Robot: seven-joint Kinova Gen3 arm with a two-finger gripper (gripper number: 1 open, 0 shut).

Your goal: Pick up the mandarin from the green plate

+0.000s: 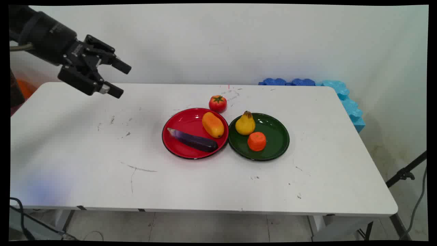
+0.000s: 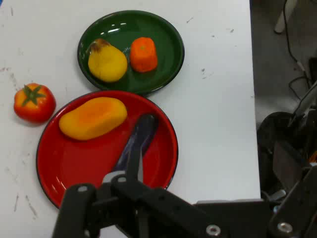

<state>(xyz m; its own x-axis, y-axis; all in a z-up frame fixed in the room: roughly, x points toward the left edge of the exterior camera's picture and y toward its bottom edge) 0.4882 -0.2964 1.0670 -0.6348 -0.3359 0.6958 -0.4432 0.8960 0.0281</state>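
Nearest on the white table (image 1: 85, 153), a round red plate (image 1: 184, 119) carries a glossy purple toy eggplant (image 1: 194, 140), its long axis running slantwise from a pale stalk end on the left to a dark tip at front right. A yellow-orange toy mango (image 1: 212, 124) lies just behind it. Touching that plate on the right, a dark green plate (image 1: 276, 136) holds a small orange fruit (image 1: 256, 141) and a yellow pear (image 1: 245, 124). Behind, a red tomato (image 1: 217, 103) sits on the bare tabletop. The black two-finger gripper (image 1: 123, 81) hangs well apart, up over the far left corner, fingers spread wide, empty, aimed towards the plates.
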